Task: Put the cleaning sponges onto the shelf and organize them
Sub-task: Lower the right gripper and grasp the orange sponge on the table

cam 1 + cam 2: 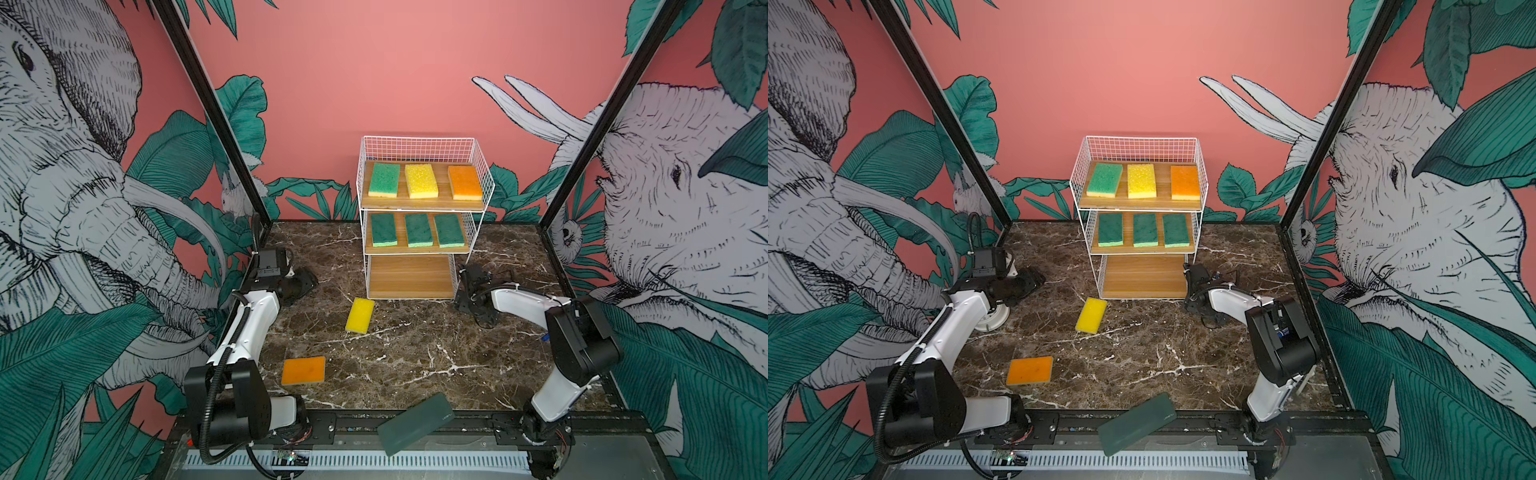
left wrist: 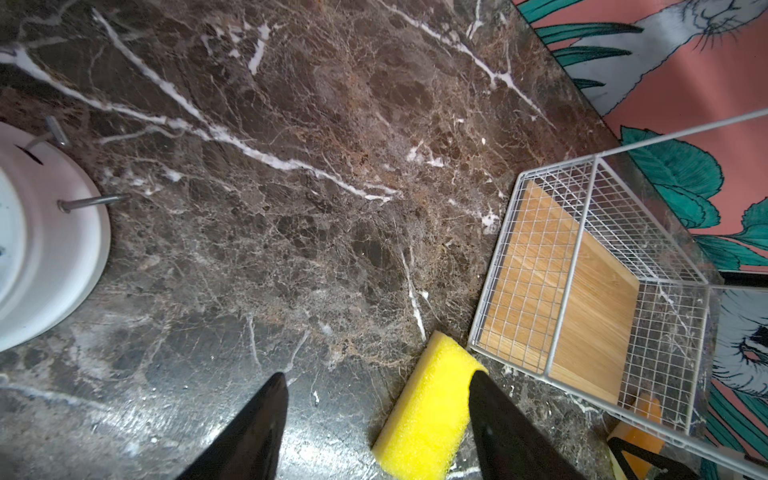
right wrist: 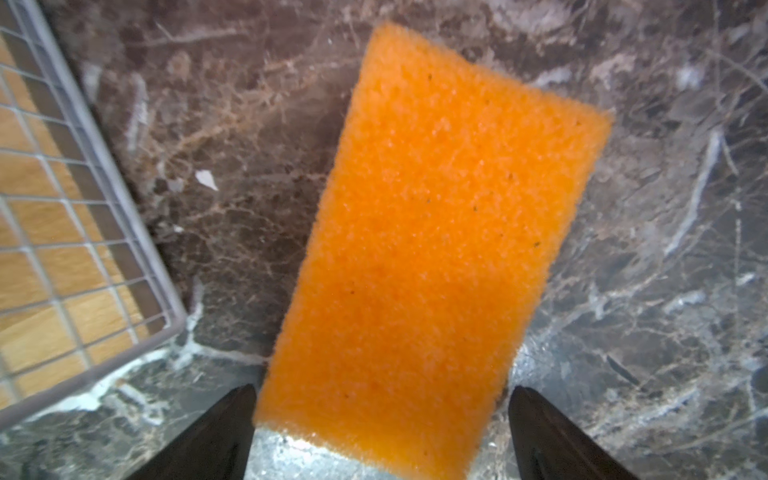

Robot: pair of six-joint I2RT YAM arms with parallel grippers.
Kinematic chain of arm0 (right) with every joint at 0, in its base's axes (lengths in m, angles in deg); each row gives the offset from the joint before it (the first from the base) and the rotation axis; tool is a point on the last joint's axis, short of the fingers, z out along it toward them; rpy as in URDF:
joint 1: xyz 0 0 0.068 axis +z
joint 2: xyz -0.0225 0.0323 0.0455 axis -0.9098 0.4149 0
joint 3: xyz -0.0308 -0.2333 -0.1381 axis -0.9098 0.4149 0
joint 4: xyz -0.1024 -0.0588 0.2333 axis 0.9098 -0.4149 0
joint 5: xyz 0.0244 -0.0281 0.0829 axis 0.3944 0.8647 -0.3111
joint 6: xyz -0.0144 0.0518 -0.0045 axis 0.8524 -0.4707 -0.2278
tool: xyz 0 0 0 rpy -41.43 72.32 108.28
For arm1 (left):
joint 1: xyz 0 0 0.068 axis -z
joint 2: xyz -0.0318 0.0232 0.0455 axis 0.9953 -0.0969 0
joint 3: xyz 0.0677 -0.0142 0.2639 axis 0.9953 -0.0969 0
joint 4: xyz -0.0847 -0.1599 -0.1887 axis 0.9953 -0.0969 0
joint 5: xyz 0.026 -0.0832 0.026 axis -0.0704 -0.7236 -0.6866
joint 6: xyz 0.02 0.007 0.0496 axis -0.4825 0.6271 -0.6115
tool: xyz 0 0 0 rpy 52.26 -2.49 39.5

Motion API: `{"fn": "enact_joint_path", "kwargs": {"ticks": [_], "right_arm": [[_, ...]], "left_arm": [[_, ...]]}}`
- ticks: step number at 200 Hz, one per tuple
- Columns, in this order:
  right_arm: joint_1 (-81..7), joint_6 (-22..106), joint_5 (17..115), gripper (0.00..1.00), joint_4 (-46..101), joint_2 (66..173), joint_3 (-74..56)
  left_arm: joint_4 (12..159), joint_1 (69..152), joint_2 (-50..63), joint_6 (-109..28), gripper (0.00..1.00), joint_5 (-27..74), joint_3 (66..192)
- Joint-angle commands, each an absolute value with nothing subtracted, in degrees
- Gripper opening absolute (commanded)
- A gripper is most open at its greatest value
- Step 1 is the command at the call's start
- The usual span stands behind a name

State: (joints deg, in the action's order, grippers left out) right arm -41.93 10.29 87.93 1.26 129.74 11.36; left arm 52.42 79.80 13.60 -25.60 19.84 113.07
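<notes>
The shelf (image 1: 415, 274) stands at the back of the table. Its top board holds a green sponge (image 1: 384, 179), a yellow sponge (image 1: 421, 181) and an orange sponge (image 1: 465, 183); the middle board holds three dark green ones (image 1: 418, 230); the bottom board is bare. A yellow sponge (image 1: 360, 315) and an orange sponge (image 1: 303, 370) lie loose on the table. My right gripper (image 3: 383, 390) is open, low beside the shelf's right foot, straddling another orange sponge (image 3: 436, 232) that lies flat. My left gripper (image 2: 378, 376) is open and empty, left of the yellow sponge (image 2: 428, 411).
A dark green flat slab (image 1: 415, 424) lies over the table's front edge. A white round disc (image 1: 992, 320) sits under the left arm. The shelf's wire side (image 3: 50, 249) is close to the right gripper. Black frame posts flank the marble table (image 1: 415, 353).
</notes>
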Motion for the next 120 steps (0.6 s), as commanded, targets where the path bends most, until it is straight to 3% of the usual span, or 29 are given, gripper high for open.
{"fn": "enact_joint_path", "kwargs": {"ticks": [1, 69, 120], "right_arm": [[-42.3, 9.1, 89.6, 0.96, 2.0, 129.3, 13.1], [-42.3, 11.5, 92.5, 0.86, 1.2, 125.2, 15.8], [-44.4, 16.3, 92.1, 0.90, 3.3, 122.8, 18.1]], "left_arm": [[51.6, 79.6, 15.7, -26.1, 0.70, 20.8, 114.0], [50.7, 79.6, 17.5, -25.7, 0.70, 21.3, 113.7], [50.1, 79.7, 18.5, -25.5, 0.70, 21.3, 113.1]]}}
